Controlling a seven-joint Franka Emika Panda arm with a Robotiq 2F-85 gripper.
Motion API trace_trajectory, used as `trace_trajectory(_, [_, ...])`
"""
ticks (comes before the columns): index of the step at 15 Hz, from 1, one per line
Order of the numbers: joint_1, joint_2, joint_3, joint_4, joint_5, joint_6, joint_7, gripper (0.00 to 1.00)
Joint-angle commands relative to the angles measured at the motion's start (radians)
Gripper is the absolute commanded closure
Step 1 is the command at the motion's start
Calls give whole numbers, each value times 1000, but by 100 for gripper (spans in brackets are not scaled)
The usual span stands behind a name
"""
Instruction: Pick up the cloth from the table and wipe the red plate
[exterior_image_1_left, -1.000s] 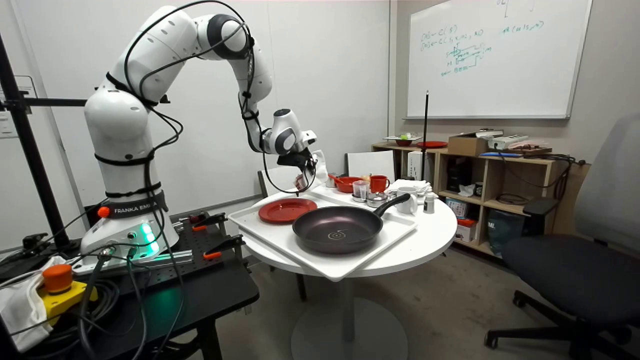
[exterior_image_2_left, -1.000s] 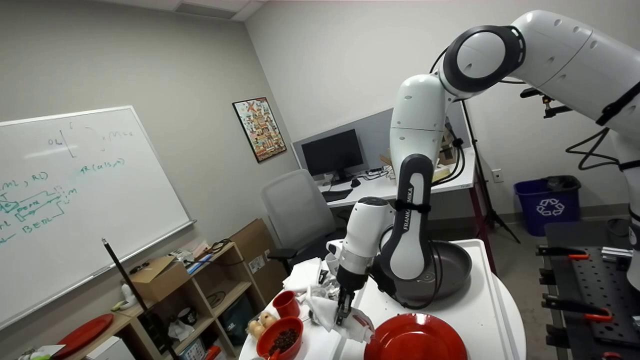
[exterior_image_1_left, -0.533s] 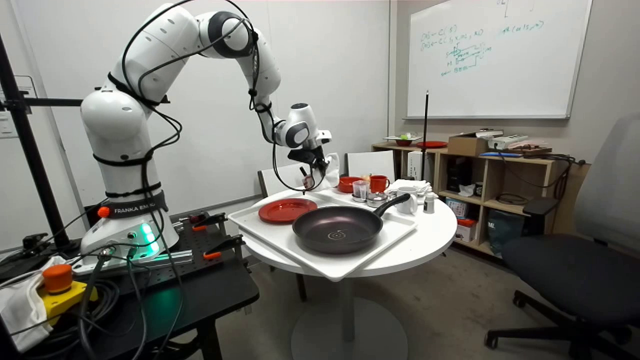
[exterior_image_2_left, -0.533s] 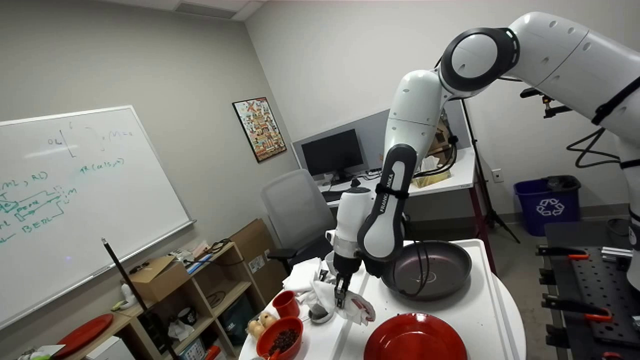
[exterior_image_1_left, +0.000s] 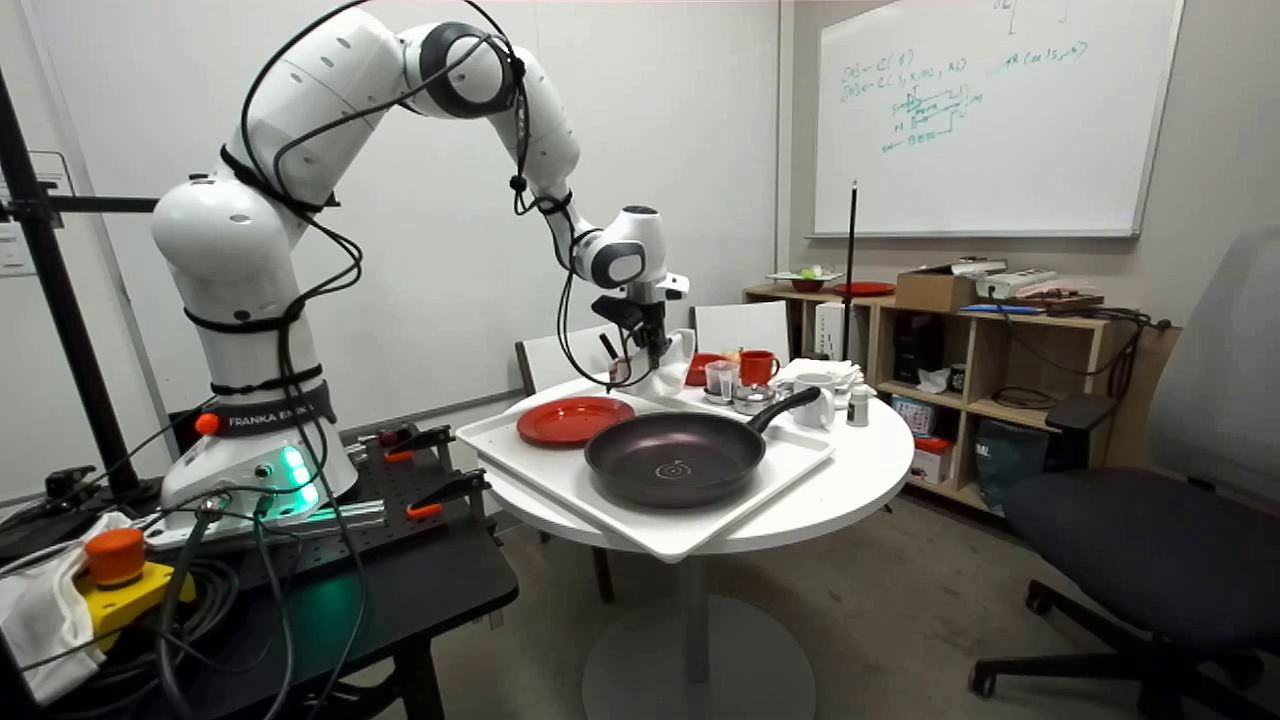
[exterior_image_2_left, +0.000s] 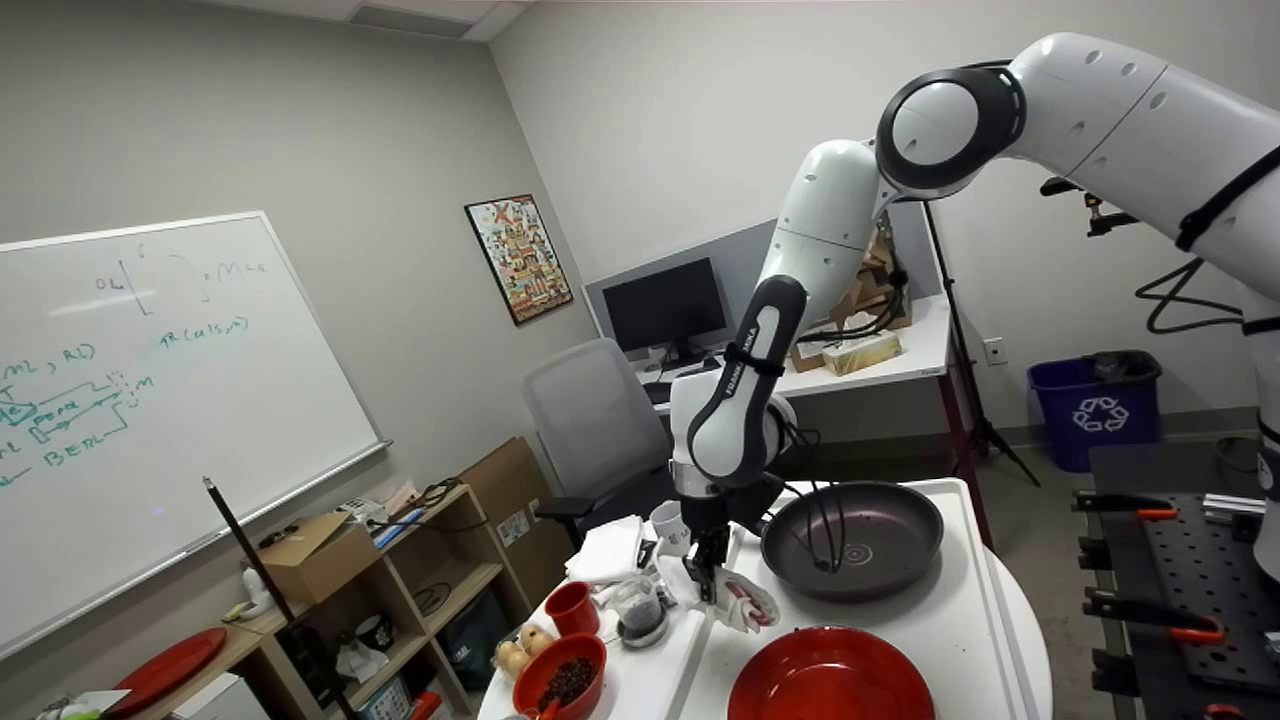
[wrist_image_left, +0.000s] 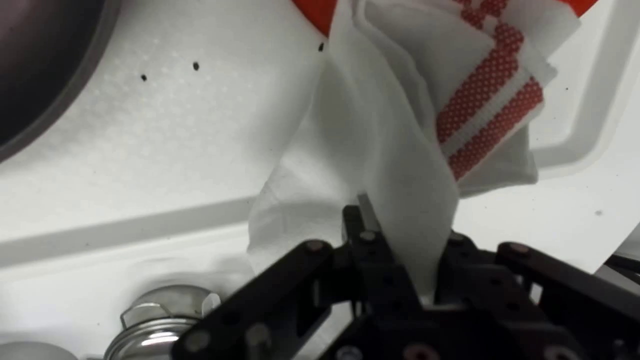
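Note:
My gripper (wrist_image_left: 407, 225) is shut on the white cloth (wrist_image_left: 385, 125), which has red checked stripes and bulges up between the fingers. In both exterior views the cloth (exterior_image_2_left: 745, 602) hangs from the gripper (exterior_image_1_left: 655, 355) over the far side of the tray; whether its lower end touches the tray I cannot tell. The shiny red plate (exterior_image_1_left: 575, 421) lies flat on the tray, nearer the robot base than the cloth. From the wrist, the cloth covers part of the red plate (wrist_image_left: 317, 12), of which only the edge shows. Under the tray is the round white table (exterior_image_1_left: 870, 480).
A dark pan (exterior_image_1_left: 675, 460) shares the white tray (exterior_image_1_left: 730, 525) with the plate. Beyond the tray's rim stand a red bowl of dark beans (exterior_image_2_left: 568, 682), a red cup (exterior_image_2_left: 572, 607), a lidded metal pot (wrist_image_left: 155, 330) and a white mug (exterior_image_1_left: 815, 400).
The gripper, with the cloth still in it, has moved away from the red plate, rightward along the tray's far side, and the hand now stands more upright. Plate and pan have stayed put.

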Motion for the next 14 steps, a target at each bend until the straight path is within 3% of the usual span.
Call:
trace_trajectory(1, [25, 28, -20, 48, 51, -103, 3, 95])
trace_trajectory(14, [77, 23, -100, 22, 72, -204, 96, 95])
